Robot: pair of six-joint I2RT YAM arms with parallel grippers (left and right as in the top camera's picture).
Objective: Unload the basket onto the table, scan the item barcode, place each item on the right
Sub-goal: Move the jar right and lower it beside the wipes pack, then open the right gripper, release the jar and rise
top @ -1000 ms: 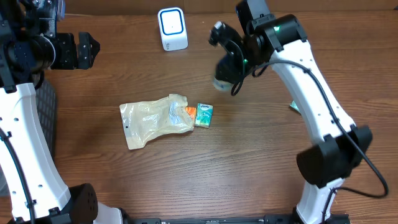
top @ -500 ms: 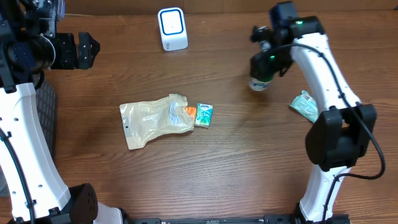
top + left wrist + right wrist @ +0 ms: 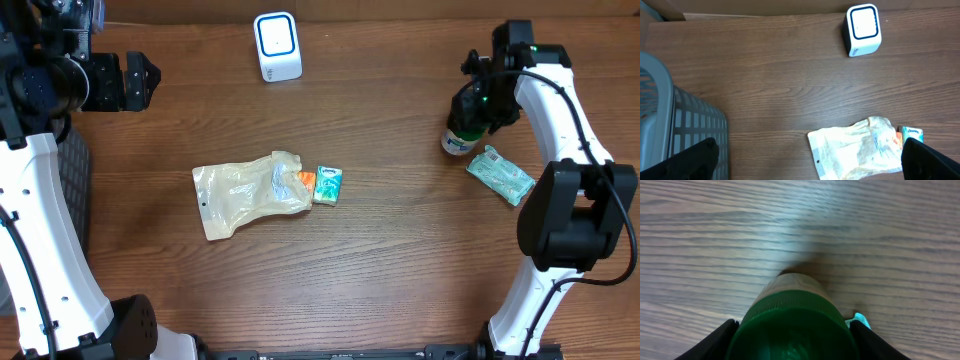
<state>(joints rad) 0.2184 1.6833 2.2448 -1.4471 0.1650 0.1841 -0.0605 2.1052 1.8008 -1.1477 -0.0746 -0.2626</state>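
Bottle (image 3: pixel 459 137) approx vert., green cap (image 3: pixel 792 330) up.

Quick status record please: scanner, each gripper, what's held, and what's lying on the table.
scanner: white scanner at the far edge of the table
right gripper: right gripper shut on green-capped bottle, well away from the scanner
beside bottle: teal packet, lying flat
left gripper: left gripper open, empty, near grey basket
table centre: plastic bag, small tissue pack beside its right edge
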